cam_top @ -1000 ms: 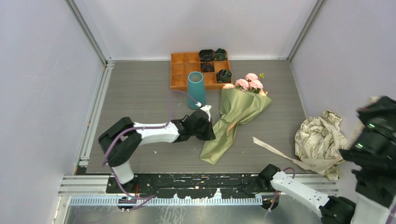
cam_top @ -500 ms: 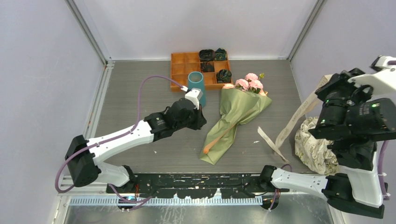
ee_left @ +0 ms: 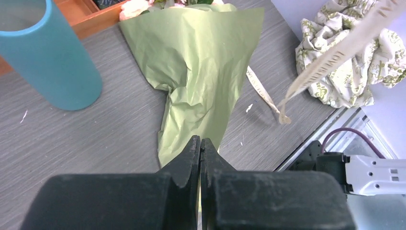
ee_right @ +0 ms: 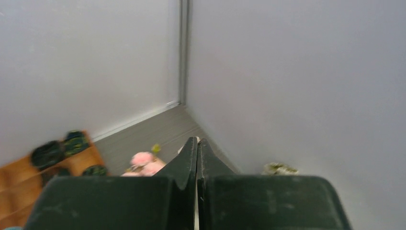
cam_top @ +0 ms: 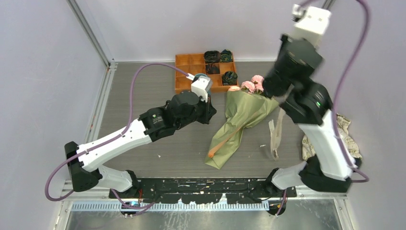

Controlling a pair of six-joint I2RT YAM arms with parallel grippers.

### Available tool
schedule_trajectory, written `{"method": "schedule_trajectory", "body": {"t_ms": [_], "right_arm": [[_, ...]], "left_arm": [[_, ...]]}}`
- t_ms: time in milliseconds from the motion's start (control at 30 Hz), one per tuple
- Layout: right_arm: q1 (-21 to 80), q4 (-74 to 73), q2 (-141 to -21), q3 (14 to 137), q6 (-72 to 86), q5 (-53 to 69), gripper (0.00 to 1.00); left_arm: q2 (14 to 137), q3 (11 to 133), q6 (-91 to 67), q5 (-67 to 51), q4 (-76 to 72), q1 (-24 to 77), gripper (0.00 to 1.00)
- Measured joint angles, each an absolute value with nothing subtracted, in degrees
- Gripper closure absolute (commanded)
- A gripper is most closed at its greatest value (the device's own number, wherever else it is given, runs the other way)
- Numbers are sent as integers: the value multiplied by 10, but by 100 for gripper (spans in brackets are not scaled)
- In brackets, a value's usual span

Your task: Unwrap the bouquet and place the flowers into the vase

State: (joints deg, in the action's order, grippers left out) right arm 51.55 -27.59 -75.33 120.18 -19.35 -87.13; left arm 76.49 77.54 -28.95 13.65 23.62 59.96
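Observation:
The bouquet point(cam_top: 242, 117) lies on the table as a cone of olive-green paper point(ee_left: 201, 72), orange showing at its narrow tip. The flowers point(cam_top: 256, 85), pink roses, stick out of its wide far end. The teal vase point(ee_left: 48, 62) stands upright left of it; in the top view my left wrist hides most of it. My left gripper point(ee_left: 200, 139) is shut with nothing in it, hovering just left of the cone. My right gripper point(ee_right: 197, 140) is raised high and shut on the cream ribbon point(cam_top: 275, 136), which hangs down to the table right of the bouquet.
An orange compartment tray point(cam_top: 191, 67) with dark rosette lumps stands at the back, behind the vase. A crumpled cream patterned cloth lies at the right edge. Grey walls close in the left, back and right sides.
My right arm has swung leftward and toward the back from the right edge, carrying the ribbon along. My left arm has risen almost straight up.

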Motion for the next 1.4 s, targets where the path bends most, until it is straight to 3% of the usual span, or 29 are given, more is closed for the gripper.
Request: {"method": "schedule_trajectory", "body": {"t_ms": [133, 233, 433, 567, 633, 700, 733, 1000, 1167, 1400], "right_arm": [[331, -467, -865, 1307, -47, -711, 100], [153, -543, -888, 1248, 50, -567, 100], [-79, -603, -888, 1146, 176, -346, 99], [-174, -608, -873, 1126, 238, -252, 86], [-201, -609, -859, 1106, 265, -213, 74], [-209, -607, -852, 1088, 285, -181, 47], [-208, -598, -848, 1072, 296, -157, 42], [-203, -535, -821, 943, 346, -29, 29], [-203, -484, -740, 858, 376, 30, 28], [-203, -430, -629, 784, 410, 84, 27]], "left_arm": [[777, 788, -278, 152, 249, 614, 100], [777, 788, -276, 163, 268, 618, 100], [776, 788, -267, 176, 288, 618, 100], [777, 785, -263, 171, 292, 618, 99], [778, 785, -262, 165, 292, 618, 97], [783, 785, -260, 156, 292, 618, 92], [787, 785, -258, 148, 292, 618, 89], [852, 796, -240, 95, 293, 630, 68], [927, 839, -232, 86, 294, 655, 55], [996, 849, -220, 90, 295, 668, 50]]}}
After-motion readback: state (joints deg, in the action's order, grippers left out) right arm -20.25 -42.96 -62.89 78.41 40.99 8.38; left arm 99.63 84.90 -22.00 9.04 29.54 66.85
